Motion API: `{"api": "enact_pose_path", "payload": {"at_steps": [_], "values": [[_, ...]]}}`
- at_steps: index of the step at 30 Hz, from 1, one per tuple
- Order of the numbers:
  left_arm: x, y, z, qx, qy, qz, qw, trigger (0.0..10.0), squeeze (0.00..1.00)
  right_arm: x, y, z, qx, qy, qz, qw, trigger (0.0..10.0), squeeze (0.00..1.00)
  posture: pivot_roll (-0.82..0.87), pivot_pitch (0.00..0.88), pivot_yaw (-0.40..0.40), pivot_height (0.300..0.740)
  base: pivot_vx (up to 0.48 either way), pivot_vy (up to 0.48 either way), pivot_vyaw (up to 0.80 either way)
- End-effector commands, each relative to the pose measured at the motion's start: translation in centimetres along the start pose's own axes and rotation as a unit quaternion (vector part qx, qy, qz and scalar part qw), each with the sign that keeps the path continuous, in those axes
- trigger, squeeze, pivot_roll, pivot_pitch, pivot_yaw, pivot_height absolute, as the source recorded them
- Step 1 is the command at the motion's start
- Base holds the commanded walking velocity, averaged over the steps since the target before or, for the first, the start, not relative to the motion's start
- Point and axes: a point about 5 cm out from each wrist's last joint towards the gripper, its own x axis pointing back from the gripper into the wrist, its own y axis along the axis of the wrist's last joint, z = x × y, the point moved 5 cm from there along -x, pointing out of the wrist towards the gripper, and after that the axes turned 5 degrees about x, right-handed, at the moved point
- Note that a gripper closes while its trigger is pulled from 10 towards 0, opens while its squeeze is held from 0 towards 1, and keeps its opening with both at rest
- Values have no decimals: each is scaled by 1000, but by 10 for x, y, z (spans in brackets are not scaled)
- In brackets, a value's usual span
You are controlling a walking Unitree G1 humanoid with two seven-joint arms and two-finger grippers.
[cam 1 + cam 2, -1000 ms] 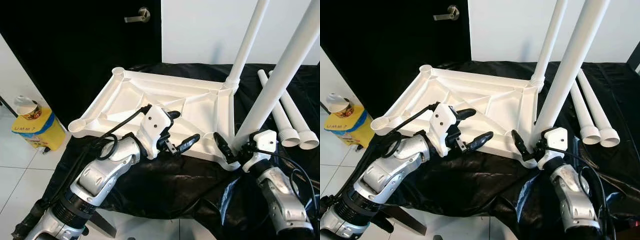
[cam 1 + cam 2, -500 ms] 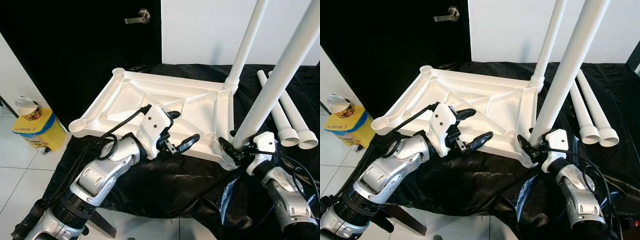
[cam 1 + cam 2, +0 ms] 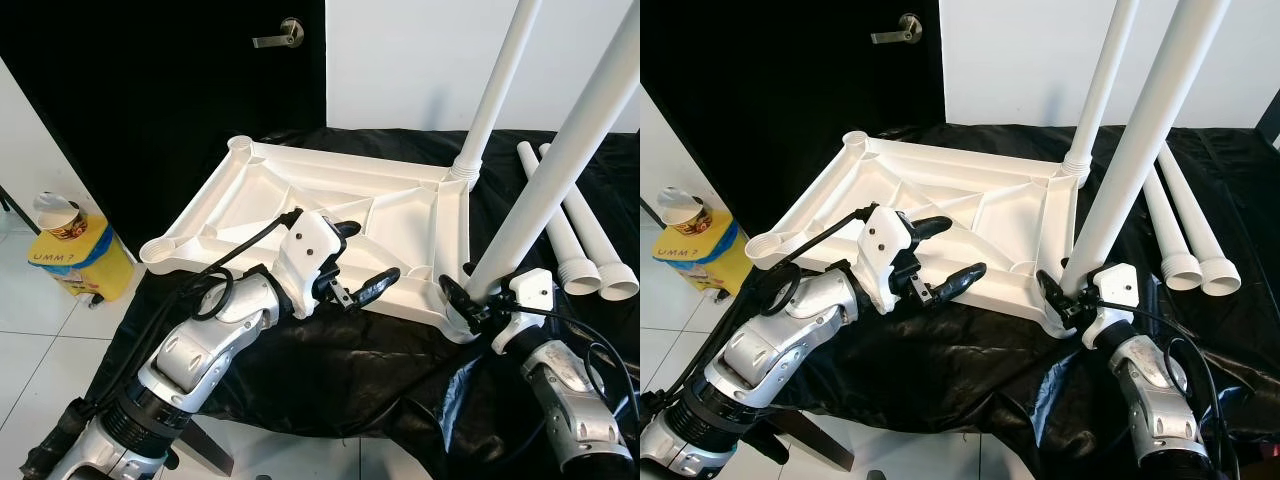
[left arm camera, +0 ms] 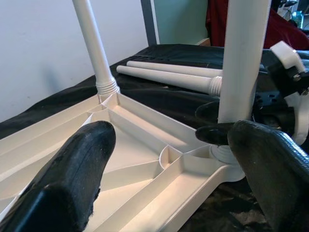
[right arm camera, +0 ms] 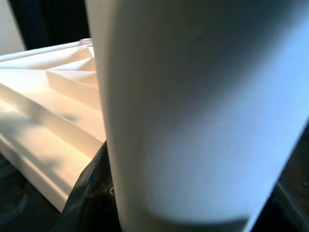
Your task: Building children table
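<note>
A white table top (image 3: pixel 300 200) lies upside down on a black cloth. Two white legs stand in its right-hand corners: a far leg (image 3: pixel 495 90) and a near leg (image 3: pixel 560 170). My right gripper (image 3: pixel 470 300) is at the near leg's base, its black fingers closed around the leg (image 5: pixel 193 106). In the left wrist view those fingers (image 4: pixel 212 131) clasp the leg (image 4: pixel 241 58) just above its socket. My left gripper (image 3: pixel 370 252) hovers open over the table top's near edge, holding nothing. Two loose legs (image 3: pixel 585 235) lie on the cloth at the right.
The black cloth (image 3: pixel 330 370) drapes over the support and hangs toward the tiled floor. A yellow container (image 3: pixel 75 260) with a cup on top stands on the floor at the left. A black door with a handle (image 3: pixel 280 35) is behind.
My right gripper has shifted slightly down at the near leg's base and closed around it. The left arm has stayed put.
</note>
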Motion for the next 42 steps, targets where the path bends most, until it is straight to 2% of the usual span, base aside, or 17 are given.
{"api": "enact_pose_path", "payload": {"at_steps": [1,12,15,18,21,22,23,27,37,39,42], "values": [[2,-1,-15,-3,-73,11,997,10000,0,6,-19,1,-7,-13,42,999,10000,0,-18,0,13,740,0,0,0],[3,-1,-16,1,-68,9,998,10000,0,3,-20,2,-26,-109,57,992,10000,0,-7,4,1,740,0,0,0],[5,0,-15,1,-61,9,998,10000,0,3,-16,5,-32,-168,53,984,10000,0,3,11,-8,740,0,0,0],[5,0,-14,1,-60,9,998,10000,0,3,-15,5,-32,-179,53,982,10000,0,3,11,-8,740,0,0,0],[5,0,-14,2,-55,7,998,10000,0,6,-20,2,-38,-259,72,962,10000,0,1,16,-10,740,0,0,0],[5,0,-14,2,-55,7,998,10000,0,6,-20,2,-38,-259,72,962,10000,0,1,16,-10,740,0,0,0],[5,0,-14,2,-55,7,998,10000,0,7,-21,1,-45,-280,77,956,10000,0,-1,15,-9,740,0,0,0],[4,1,-14,3,-55,5,998,10000,0,3,-16,9,-52,-279,71,956,10000,0,-9,15,-7,740,0,0,0],[3,2,-12,3,-56,3,998,10000,0,1,-11,13,-54,-271,62,959,10000,0,-12,18,-7,740,0,0,0],[3,2,-13,3,-56,3,998,10000,0,-1,-3,17,-62,-248,38,966,10000,0,-12,19,-6,740,0,0,0],[3,2,-13,3,-56,3,998,10000,0,-2,-1,17,-64,-244,34,967,10000,0,-12,19,-6,740,0,0,0]]}}
